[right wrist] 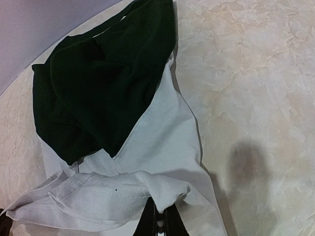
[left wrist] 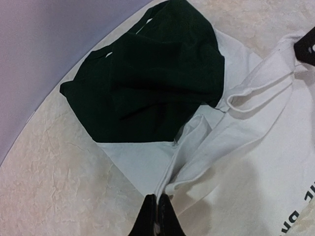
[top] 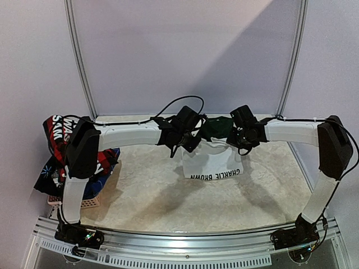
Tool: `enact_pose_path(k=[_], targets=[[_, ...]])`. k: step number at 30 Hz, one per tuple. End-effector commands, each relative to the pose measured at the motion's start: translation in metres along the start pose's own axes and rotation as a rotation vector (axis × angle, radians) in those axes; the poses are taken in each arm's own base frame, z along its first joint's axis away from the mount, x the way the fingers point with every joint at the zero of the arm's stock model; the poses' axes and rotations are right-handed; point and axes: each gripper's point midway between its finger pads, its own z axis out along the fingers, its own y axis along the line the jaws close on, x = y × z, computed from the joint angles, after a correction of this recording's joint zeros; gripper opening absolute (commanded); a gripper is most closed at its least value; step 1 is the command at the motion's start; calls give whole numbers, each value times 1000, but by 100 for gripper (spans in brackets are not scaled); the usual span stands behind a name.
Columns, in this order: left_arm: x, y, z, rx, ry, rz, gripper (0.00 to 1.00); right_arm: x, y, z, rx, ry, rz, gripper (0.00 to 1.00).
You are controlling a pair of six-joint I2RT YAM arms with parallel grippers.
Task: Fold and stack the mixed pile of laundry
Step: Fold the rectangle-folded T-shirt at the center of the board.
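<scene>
Left claw is pinched shut on a white edge of the T-shirt, and right claw grips a bunched white fold. The shirt hangs mid-frame. Best to draw both pinches apart evenly and level, then lower. Open surface lies toward the frame's bottom. The pile crowds the left edge, and the back wall stands close behind.

white T-shirt mid-table, laundry pile left

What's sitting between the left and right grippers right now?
The white-and-dark-green T-shirt, pinched by the left gripper and the right gripper, spans that gap; the top view shows it.
</scene>
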Motion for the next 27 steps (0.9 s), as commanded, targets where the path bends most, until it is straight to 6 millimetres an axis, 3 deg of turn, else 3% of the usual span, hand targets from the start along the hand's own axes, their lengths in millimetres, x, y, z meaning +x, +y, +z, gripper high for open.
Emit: enact_pose_path(k=[1,13,27], targets=[[4,8,19,2,29,11,0,-8,7,15,-20,4,9,0],[21,15,49,-7,77,-2,0,-2,0,49,13,48,23,0],[41,24,71,-44,130,-15,0,2,-10,73,68,67,46,0]])
